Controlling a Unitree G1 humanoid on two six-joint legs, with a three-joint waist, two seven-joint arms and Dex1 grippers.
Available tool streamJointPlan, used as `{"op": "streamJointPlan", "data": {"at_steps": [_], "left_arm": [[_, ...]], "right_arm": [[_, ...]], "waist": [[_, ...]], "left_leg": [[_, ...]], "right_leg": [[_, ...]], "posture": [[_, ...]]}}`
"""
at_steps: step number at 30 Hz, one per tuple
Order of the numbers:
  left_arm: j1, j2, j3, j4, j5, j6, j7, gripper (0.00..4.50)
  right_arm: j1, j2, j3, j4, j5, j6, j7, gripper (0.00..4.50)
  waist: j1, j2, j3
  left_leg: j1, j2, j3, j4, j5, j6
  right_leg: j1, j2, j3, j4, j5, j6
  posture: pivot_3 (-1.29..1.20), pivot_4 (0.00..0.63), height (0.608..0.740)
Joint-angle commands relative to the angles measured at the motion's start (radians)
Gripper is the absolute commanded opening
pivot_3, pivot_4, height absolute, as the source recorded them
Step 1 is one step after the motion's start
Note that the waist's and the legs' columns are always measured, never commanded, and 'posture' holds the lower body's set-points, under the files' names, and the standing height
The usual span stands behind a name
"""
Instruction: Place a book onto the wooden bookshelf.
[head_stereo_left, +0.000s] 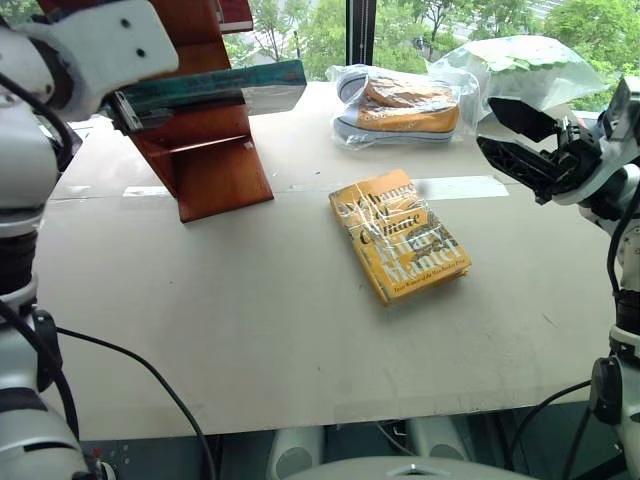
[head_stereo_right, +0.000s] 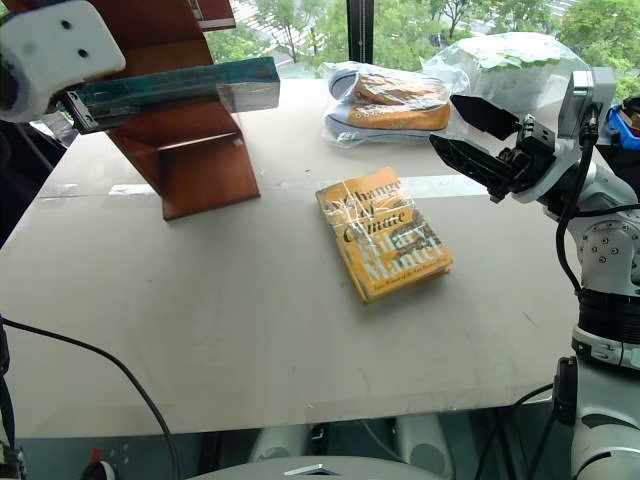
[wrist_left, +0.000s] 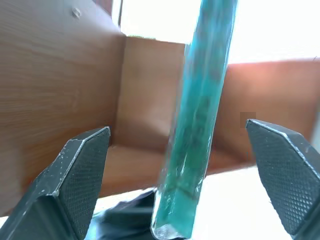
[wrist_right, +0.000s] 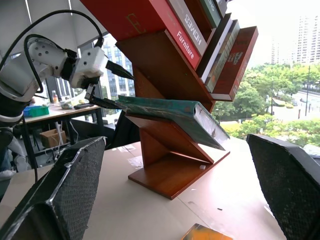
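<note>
- While the yellow book lies flat on the desk, nearest, it is not the task's thing; right end effector hangs released above the desk, well apart from the shelf
- left end effector released, fingers either side of the book without pinching; book's long axis level, resting on the bookshelf, left arm nearer
- far: bags holding a shoe; upper shelves hold books

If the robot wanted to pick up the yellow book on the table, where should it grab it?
Probably by its two long edges, coming straight down from above. The yellow book lies flat on the table with bare space all around, so open fingers could likely straddle its narrower width. The right end effector hangs open nearest it. Its shiny wrap may be slippery.
</note>
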Motion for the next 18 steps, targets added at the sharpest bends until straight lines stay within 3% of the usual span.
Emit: {"op": "streamJointPlan", "data": {"at_steps": [1,4,6,9,14,18], "left_arm": [[-0.053,-0.023,0.126,-0.138,-0.162,0.208,-0.04,4.46],[-0.048,-0.12,0.207,-0.271,-0.29,0.425,-0.012,4.46],[0.032,-0.255,0.268,-0.381,-0.339,0.553,0.058,4.46],[0.311,-0.453,0.342,-0.526,-0.341,0.597,0.197,4.46],[1.011,-0.835,0.415,-0.616,-0.376,0.144,0.382,4.46],[1.325,-0.944,0.345,-0.563,-0.398,-0.174,0.454,4.46]], "right_arm": [[0.038,-0.03,-0.03,-0.037,-0.013,-0.016,0.009,4.5],[0.105,-0.057,-0.034,-0.049,-0.047,-0.033,0.026,4.5],[0.172,-0.067,-0.033,-0.051,-0.092,-0.071,0.034,4.5],[0.306,-0.073,-0.02,-0.064,-0.181,-0.145,0.033,4.5],[0.567,-0.041,-0.013,-0.03,-0.348,-0.319,0.003,4.5],[0.642,-0.016,-0.003,0.054,-0.444,-0.456,-0.012,4.5]], "waist": [[0.002,0.0,0.0],[0.009,0.0,0.0],[0.01,0.001,-0.001],[0.006,0.005,-0.004],[-0.02,0.003,-0.004],[-0.014,0.003,-0.005]], "left_leg": [[0.0,0.0,0.0,0.0,0.0,0.0],[0.0,0.0,-0.001,0.001,0.0,0.0],[0.0,-0.001,-0.001,0.001,0.0,0.0],[0.002,-0.001,0.0,0.003,0.0,0.0],[0.004,0.0,-0.001,0.002,0.0,0.0],[0.006,-0.001,0.001,0.003,0.0,0.0]], "right_leg": [[0.0,0.0,0.0,0.0,0.0,0.0],[0.0,0.0,0.0,0.0,-0.001,0.002],[0.001,-0.001,0.0,0.0,-0.002,0.003],[0.004,-0.001,0.001,0.001,-0.002,0.003],[0.001,0.0,0.005,0.005,0.0,-0.001],[0.002,-0.001,0.004,0.005,-0.005,-0.002]], "posture": [[0.0,0.15,0.693],[0.0,0.15,0.693],[0.0,0.15,0.693],[0.0,0.15,0.693],[0.0,0.15,0.693],[0.0,0.15,0.693]]}}
